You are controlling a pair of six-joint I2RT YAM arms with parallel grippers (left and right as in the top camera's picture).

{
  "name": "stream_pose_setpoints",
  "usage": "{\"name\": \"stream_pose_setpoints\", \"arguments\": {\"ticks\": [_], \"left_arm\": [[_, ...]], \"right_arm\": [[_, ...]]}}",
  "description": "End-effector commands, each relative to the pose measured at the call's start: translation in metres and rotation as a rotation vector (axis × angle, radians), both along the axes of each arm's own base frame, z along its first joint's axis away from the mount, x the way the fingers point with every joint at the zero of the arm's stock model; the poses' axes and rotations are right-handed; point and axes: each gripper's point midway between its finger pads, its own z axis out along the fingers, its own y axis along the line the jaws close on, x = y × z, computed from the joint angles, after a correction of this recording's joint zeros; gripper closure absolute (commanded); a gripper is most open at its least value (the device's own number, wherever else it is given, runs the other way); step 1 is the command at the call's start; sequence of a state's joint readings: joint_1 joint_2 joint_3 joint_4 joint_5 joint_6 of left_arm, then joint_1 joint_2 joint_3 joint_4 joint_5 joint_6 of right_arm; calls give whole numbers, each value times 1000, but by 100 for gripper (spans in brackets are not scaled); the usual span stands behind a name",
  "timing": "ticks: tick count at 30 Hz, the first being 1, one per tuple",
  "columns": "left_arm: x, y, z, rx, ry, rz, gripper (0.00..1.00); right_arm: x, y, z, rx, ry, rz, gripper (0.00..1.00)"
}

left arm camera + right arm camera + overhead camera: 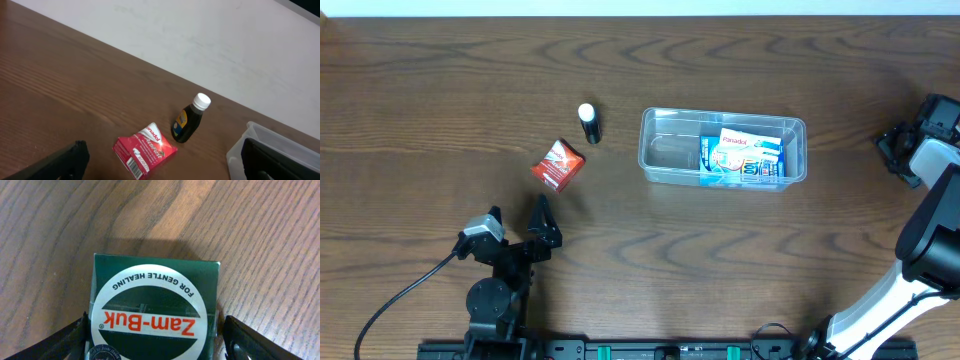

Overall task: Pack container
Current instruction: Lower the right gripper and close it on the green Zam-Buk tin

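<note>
The clear container (pixel 660 160) stands right of the table's middle and holds a blue and white Panadol box (pixel 745 158); its corner shows in the left wrist view (pixel 239 150). A red Panadol box (pixel 558 165) (pixel 145 150) and a dark bottle with a white cap (pixel 589 124) (pixel 187 122) lie left of it. My left gripper (pixel 518 212) (pixel 164 150) is open and empty, just short of the red box. My right gripper (pixel 902 150) (pixel 155 335) is open at the far right, its fingers either side of a green Zam-Buk box (pixel 155 287) lying on the table.
The brown wooden table (pixel 440 90) ends at a white surface beyond its far edge (pixel 200 35). The right arm's white links (pixel 930 230) run down the right side. A black cable (pixel 400 295) trails from the left arm.
</note>
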State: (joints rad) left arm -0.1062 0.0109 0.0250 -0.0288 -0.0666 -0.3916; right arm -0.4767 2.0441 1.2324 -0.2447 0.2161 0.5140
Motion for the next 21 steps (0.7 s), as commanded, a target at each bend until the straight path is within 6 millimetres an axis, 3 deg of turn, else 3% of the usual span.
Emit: {"name": "stream_pose_setpoints", "arguments": {"ticks": [1,10,17,21], "left_arm": [[-1,6,-17,24,50,30,2],[-1,6,-17,24,50,30,2],[-1,6,-17,24,50,30,2],[-1,6,-17,24,50,30,2]], "right_arm": [[-13,-3,-8,-2,51,-22,21],[-11,-6,21,-89,85,115,24],[-10,-8,29,-141,124,222,11],[-10,-8,29,-142,128,227,11]]}}
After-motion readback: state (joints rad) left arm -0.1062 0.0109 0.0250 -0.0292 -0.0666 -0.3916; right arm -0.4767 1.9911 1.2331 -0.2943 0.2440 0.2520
